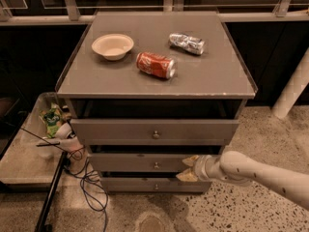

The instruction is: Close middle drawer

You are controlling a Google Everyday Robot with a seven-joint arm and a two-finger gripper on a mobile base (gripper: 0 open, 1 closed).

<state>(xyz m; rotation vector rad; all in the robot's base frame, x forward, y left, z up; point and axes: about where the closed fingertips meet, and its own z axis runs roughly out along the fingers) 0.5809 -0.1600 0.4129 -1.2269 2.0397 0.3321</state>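
The middle drawer [140,162] is the second grey front of the cabinet, with a small round knob [156,165]. It stands a little out from the cabinet, with a dark gap above it. My gripper [188,168] comes in from the right on a pale arm [256,174]. It sits against the right part of the middle drawer's front, to the right of the knob. Its two pale fingertips [190,160] are spread apart, one above the other, and hold nothing.
The top drawer [154,131] also stands out a little; the lowest drawer [154,185] is below. On the cabinet top [222,76] lie a white bowl [112,46], a red can [156,65] and a crushed silver can [187,43]. Cables [89,182] and a tray of clutter [50,124] are at the left.
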